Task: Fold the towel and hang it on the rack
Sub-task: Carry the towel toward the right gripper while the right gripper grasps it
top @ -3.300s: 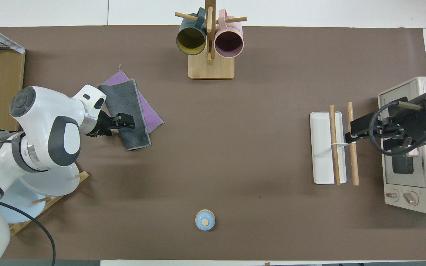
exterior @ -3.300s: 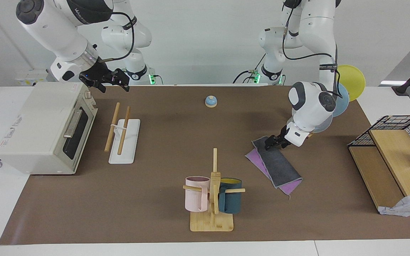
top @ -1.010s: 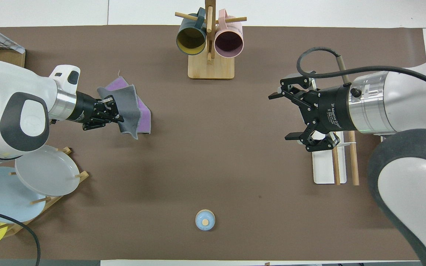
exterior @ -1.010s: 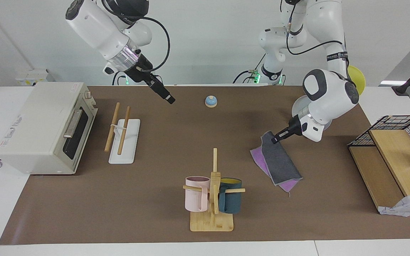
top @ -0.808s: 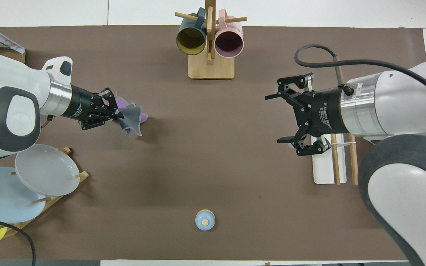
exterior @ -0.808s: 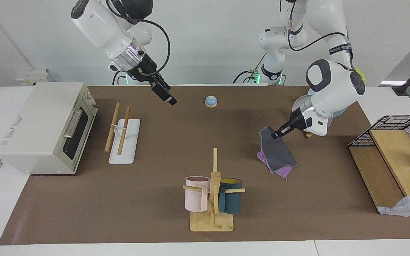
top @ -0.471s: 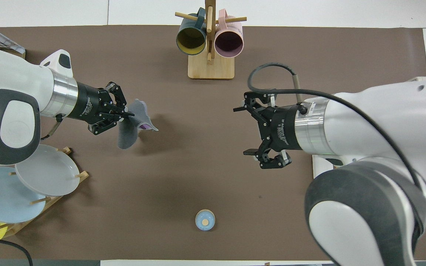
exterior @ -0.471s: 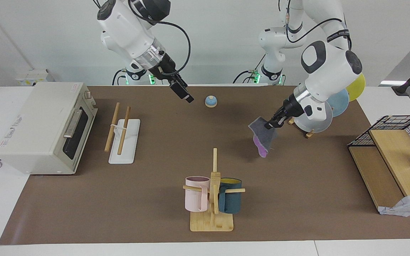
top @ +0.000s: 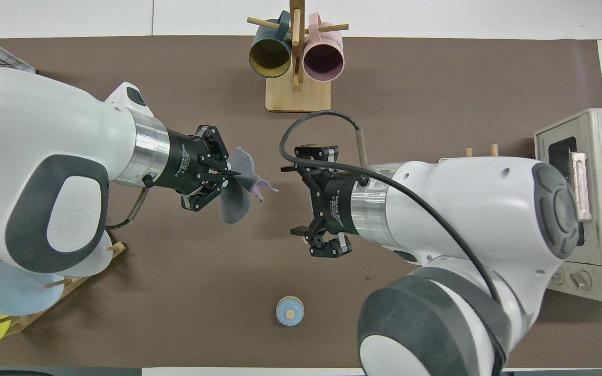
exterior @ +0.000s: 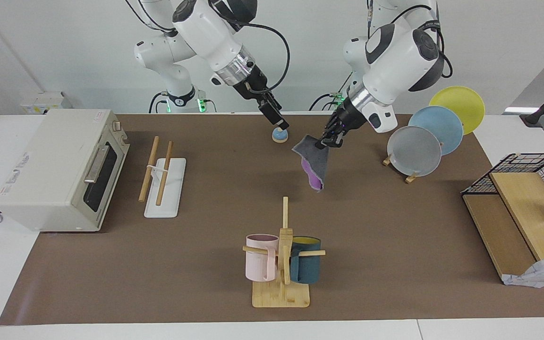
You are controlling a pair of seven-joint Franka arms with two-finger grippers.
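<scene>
1. Our left gripper [exterior: 321, 144] hangs in the air over the middle of the bench [exterior: 395, 264], its jaws clamped on the top edge of the towel [exterior: 313, 163].
2. The towel is clear of the bench and dangles from that pinch. Its long axis runs roughly straight down, grey face outward, with a purple lip showing at the bottom.
3. Our right gripper [top: 315, 201] is also raised over the middle of the bench, jaws spread wide and holding nothing. In the overhead view it faces the left gripper with the hanging towel between them, and a clear gap separates it from the cloth.
4. The rack [exterior: 161, 182] stands toward the right arm's end of the bench, in front of the toaster oven [exterior: 59, 167], well apart from the towel. Its two rods run away from the robots and both are bare.
5. We judge the coming move turns on this: the towel lies just beside the open right jaws, toward the left arm's end. The right arm is much the nearer to the rack, so a hand-over looks likely.
6. A mug tree [exterior: 281, 264] stands farther from the robots, and a small blue bell [top: 289, 312] sits nearer to them.
</scene>
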